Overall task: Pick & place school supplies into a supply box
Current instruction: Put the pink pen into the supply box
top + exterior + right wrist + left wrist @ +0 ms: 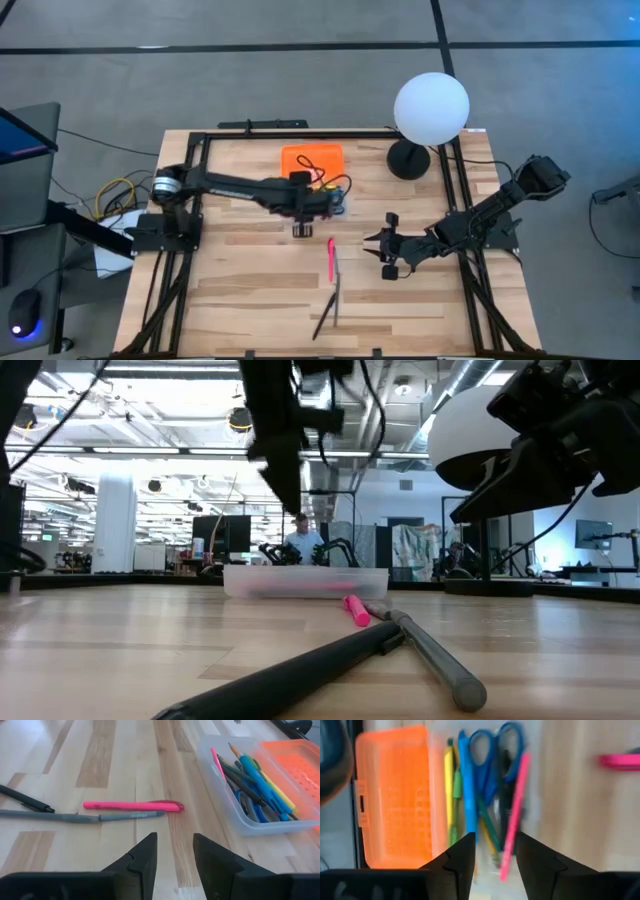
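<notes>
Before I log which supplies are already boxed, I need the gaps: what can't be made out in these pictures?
- Supply box contents, high view: the left gripper and arm cover the tray.
- Same contents, low view: only a pink smear shows through the box wall.
- Scissors, left wrist view: blades buried under pens, motion-blurred.
- Black pen, right wrist view: cut off by the edge.

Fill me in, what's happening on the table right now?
The left gripper hovers open over the clear box, which already holds scissors and several pens. The right gripper waits open nearby. A pink pen, a grey pen and a black pen are not yet packed.
</notes>
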`<state>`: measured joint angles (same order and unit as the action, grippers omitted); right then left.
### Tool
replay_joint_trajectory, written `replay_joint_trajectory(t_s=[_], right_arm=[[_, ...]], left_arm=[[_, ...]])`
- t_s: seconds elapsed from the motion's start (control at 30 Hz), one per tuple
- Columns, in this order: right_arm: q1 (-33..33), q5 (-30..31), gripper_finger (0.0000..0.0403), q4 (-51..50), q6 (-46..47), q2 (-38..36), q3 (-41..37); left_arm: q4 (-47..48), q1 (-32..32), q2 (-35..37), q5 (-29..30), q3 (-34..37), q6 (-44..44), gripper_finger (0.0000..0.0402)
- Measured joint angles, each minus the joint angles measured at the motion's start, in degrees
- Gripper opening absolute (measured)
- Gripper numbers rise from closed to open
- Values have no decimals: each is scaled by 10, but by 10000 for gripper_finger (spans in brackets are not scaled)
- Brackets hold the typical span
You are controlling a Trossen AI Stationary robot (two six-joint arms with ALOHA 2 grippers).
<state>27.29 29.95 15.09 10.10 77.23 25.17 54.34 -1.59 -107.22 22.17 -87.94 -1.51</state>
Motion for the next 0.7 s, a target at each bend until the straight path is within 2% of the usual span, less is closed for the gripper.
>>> replay_joint_trajectory(t_s=[0.1,0.23,0.4,0.57,0.7], right_arm=[[0,0,122,10,-4,0,0],[0,0,122,13,-5,0,0],[0,-6,122,78,-43,32,-1],[-13,-99,122,223,-154,117,10],[-24,-158,122,227,-220,175,62]], left_arm=[[1,-53,45,23,15,30,128],[-28,-137,100,72,72,86,128],[-110,-241,153,184,181,174,128],[-213,-325,173,261,283,267,128],[-299,-374,173,310,352,339,127]])
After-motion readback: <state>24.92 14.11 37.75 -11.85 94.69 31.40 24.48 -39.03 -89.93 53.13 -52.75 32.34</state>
